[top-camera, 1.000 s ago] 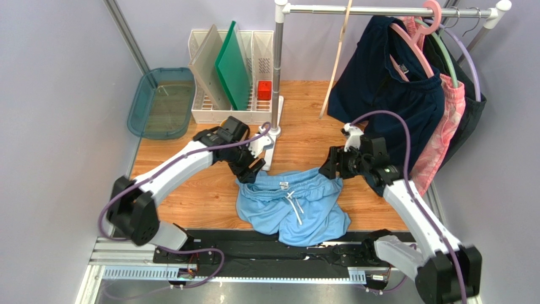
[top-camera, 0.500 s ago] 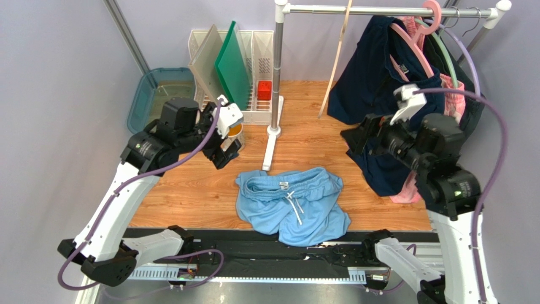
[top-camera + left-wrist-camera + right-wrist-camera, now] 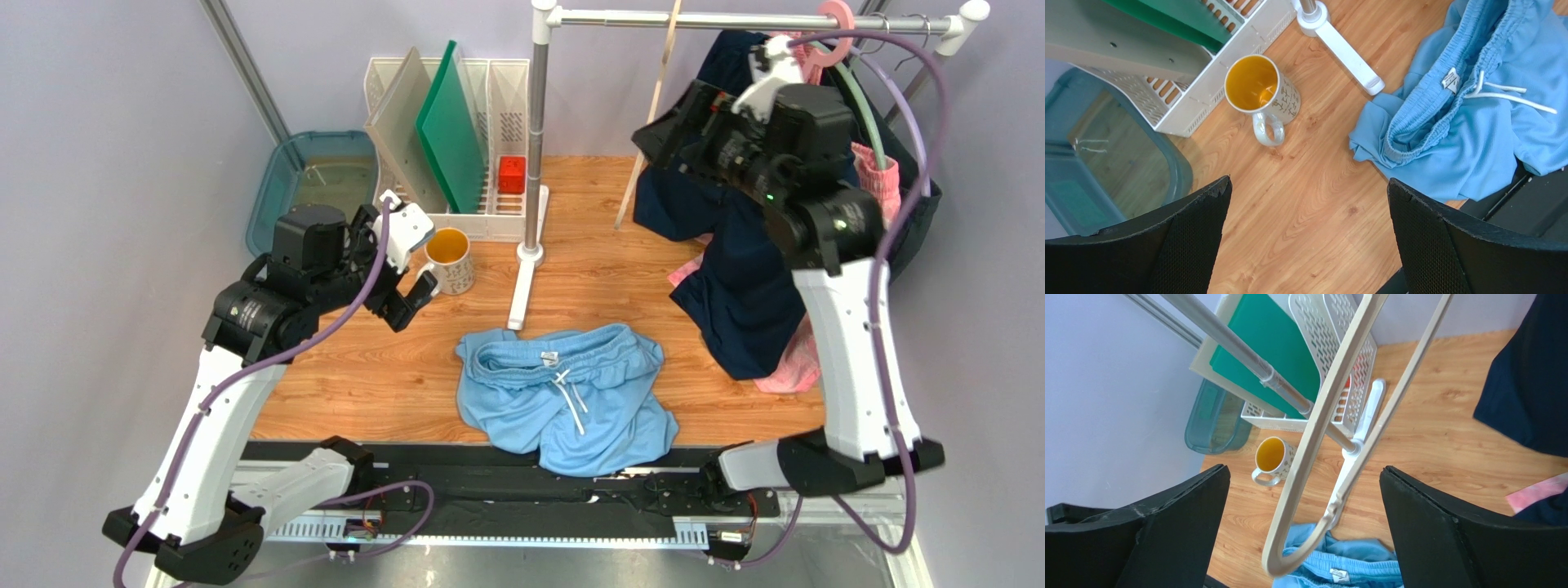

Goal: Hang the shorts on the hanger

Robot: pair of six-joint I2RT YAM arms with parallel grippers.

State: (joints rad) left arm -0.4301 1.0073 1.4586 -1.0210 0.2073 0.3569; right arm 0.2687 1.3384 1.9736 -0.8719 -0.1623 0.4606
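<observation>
Left gripper and right gripper gaped empty — the hanger, mid-frame, could swing off its rail if bumped.

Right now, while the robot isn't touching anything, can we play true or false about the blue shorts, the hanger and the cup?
1. The shorts lie on the wooden table. True.
2. The left gripper is holding the shorts. False: it is open above the table and holds nothing.
3. The hanger hangs from the rail. True.
4. The mug has tipped onto its side. False: it stands upright beside the white rack.
5. The shorts are already on the hanger. False: they are down on the table, apart from the hanger, and the right gripper is open up near the hanger.
</observation>
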